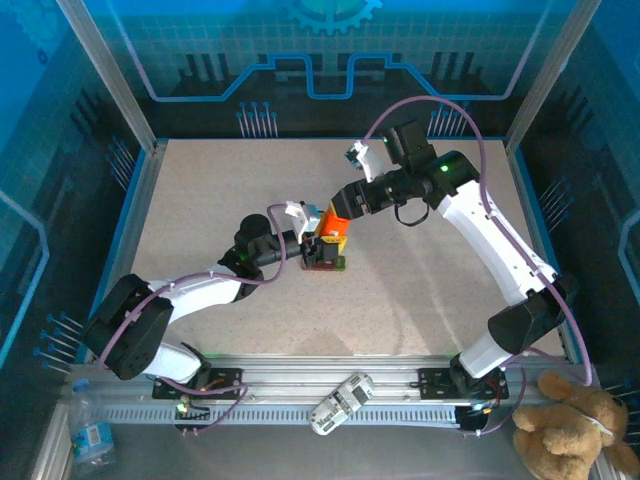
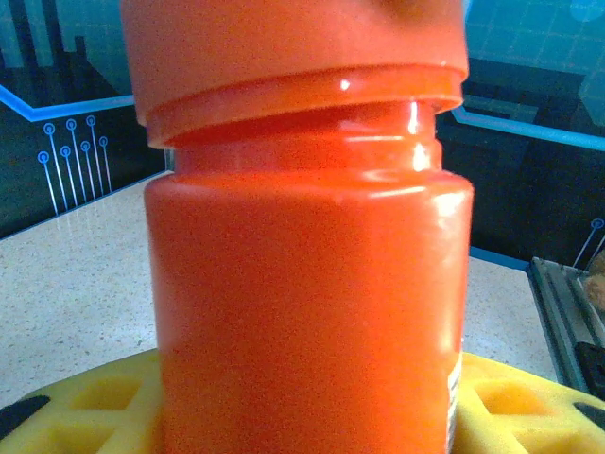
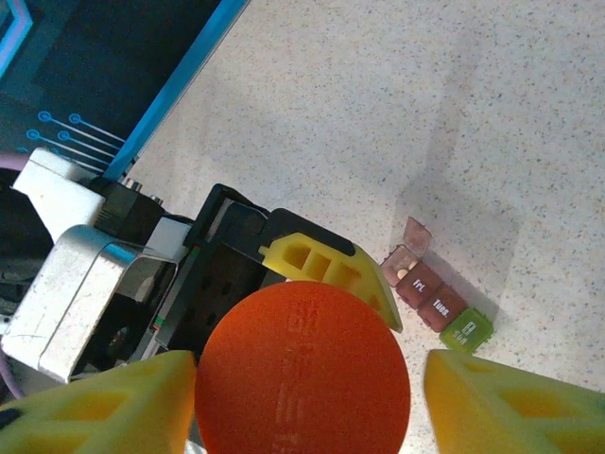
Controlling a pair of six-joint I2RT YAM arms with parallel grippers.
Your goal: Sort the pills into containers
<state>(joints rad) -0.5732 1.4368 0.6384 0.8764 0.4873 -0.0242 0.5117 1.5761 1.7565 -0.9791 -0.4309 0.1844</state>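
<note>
The left gripper (image 1: pixel 312 243) is closed on the body of an orange bottle (image 1: pixel 333 225) and holds it upright above the surface (image 1: pixel 220 190). In its wrist view the bottle sits squarely between the two yellow fingers.

Just below the bottle in the top view, the containers (image 3: pixel 440 301) lie flat on the surface. They form a short dark red strip with one green end. The lid (image 3: pixel 413 236) at the end away from the green one stands open, and the others, marked "Fri" and "Tues", are down. I cannot tell what is inside the open compartment, and no pills show anywhere.

The right gripper (image 1: pixel 345 205) comes down over the cap (image 3: pixel 302 374), with a jaw on each side. One pad looks to be against the cap and a sliver of gap shows at the other, so I cannot tell whether it grips.

The task looks to be at its start. The cap is on the bottle and nothing is sorted. Opening the bottle, tipping out the pills and filling the compartments all remain.
</note>
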